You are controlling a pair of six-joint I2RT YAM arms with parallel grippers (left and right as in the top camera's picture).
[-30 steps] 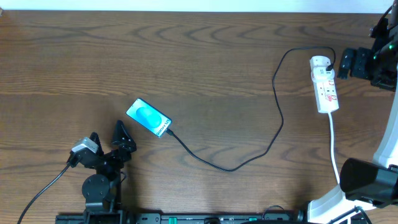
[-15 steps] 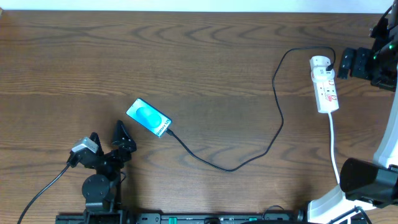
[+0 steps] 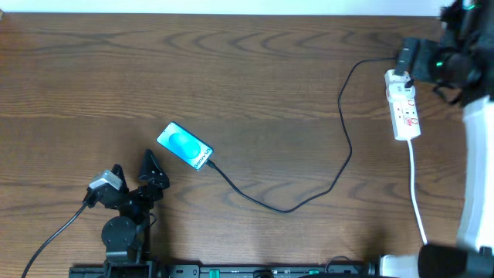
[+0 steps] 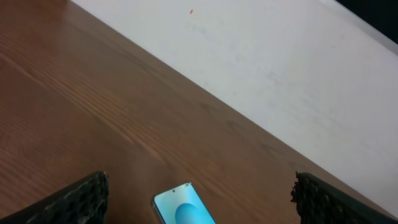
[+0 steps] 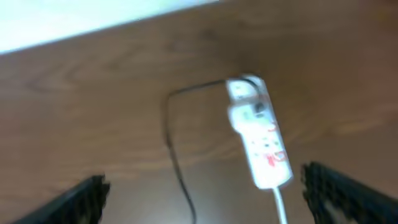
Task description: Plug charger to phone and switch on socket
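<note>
- A dark wooden table (image 3: 255, 62) is seen from above, with one robot arm at its near left edge and one at its far right corner.
- The phone (image 3: 184, 146) lies flat, left of centre, its bright blue screen facing up and its body turned diagonally.
- The charger (image 3: 346, 147), a thin black cable, meets the phone's lower right end. It sags toward the near edge, then climbs in a long loop to the socket's top end. Whether the tip is fully seated in the phone cannot be told.
- The socket (image 3: 404, 104), a narrow white power strip with red markings, lies on the right side. Its white cord (image 3: 417, 185) trails toward the near edge.
- The left gripper (image 3: 133, 168) sits just below and left of the phone, not touching it. Its fingers are spread wide and hold nothing.
- The left wrist view shows the phone's upper end (image 4: 183, 208) between the two finger tips.
- The right gripper (image 5: 205, 177) hangs near the socket's rounded end, fingers spread wide and empty.
- The right wrist view is blurred.
</note>
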